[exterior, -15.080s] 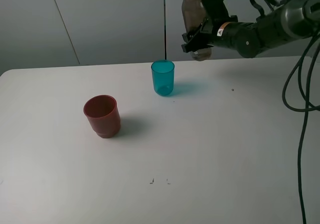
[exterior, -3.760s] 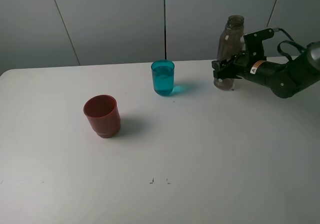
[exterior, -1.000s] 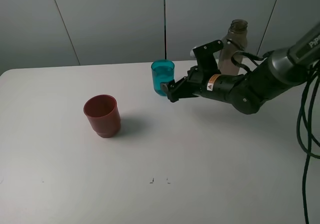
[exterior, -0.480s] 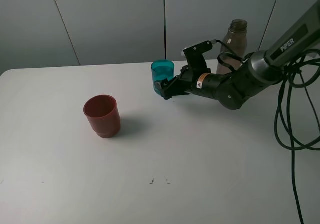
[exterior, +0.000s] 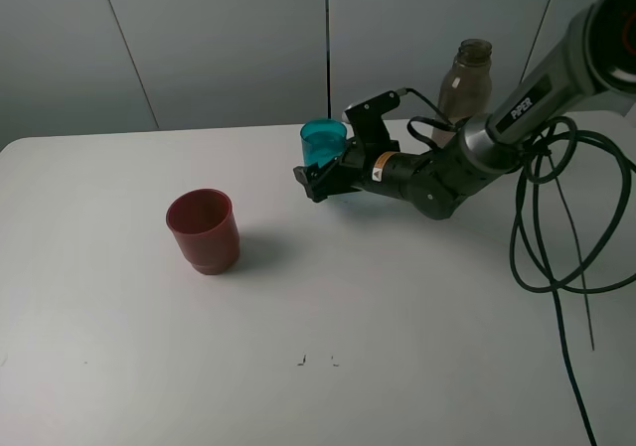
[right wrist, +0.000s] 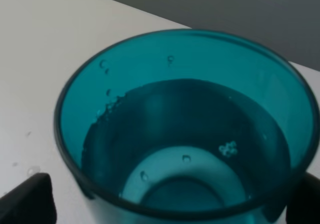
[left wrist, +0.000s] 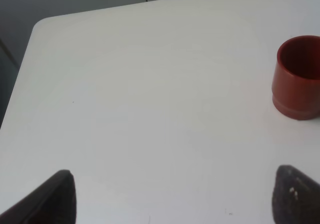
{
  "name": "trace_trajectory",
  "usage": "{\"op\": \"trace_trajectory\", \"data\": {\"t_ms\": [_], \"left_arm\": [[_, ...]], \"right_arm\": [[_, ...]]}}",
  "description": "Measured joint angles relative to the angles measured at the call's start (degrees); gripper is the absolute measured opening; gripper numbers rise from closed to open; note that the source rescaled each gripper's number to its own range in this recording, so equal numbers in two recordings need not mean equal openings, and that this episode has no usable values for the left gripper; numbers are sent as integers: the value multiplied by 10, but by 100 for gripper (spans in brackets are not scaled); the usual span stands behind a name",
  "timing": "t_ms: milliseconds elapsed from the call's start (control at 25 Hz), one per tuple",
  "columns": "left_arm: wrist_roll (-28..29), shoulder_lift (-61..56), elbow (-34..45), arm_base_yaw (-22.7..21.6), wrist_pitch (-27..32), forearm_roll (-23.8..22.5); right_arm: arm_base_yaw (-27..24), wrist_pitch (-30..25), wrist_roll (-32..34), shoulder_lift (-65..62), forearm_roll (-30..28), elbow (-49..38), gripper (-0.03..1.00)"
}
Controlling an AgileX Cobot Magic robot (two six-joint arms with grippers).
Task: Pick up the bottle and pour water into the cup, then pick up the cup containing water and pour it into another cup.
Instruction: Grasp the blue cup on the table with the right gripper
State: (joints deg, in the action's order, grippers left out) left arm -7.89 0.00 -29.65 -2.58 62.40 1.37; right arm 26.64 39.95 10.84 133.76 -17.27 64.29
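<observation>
The teal cup [exterior: 323, 140] stands at the back middle of the white table, with water in it; it fills the right wrist view [right wrist: 185, 129]. My right gripper [exterior: 320, 174] is low around the cup, jaws open, one finger on each side [right wrist: 25, 199]. The grey-brown bottle [exterior: 465, 76] stands upright behind the right arm, free of the gripper. The red-brown cup [exterior: 204, 229] stands apart at the left and shows in the left wrist view [left wrist: 299, 79]. My left gripper [left wrist: 175, 199] is open and empty above bare table; it is out of the exterior view.
The right arm [exterior: 437, 173] stretches across the back of the table [exterior: 397, 317], with black cables [exterior: 556, 267] hanging at the right. A grey panelled wall [exterior: 199, 49] runs behind the table's far edge.
Earlier my right gripper held the bottle, then stood it at the back right. Over the last second it slid left until its fingers flank the teal cup. The cups have not moved.
</observation>
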Motion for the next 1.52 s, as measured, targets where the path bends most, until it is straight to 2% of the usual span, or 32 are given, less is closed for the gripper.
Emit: {"op": "trace_trajectory", "data": {"t_ms": [840,1400,1440,1480,1520], "left_arm": [[-2,0,0,0,0,0],[-2,0,0,0,0,0],[-2,0,0,0,0,0],[-2,0,0,0,0,0],[-2,0,0,0,0,0]], "right_arm": [[1,31,-8,34,-2,47,99],[1,42,-42,42,-1,50,99],[1,43,-42,44,-1,53,97],[1,43,-44,49,-1,57,89],[1,43,-44,53,-1,60,73]]}}
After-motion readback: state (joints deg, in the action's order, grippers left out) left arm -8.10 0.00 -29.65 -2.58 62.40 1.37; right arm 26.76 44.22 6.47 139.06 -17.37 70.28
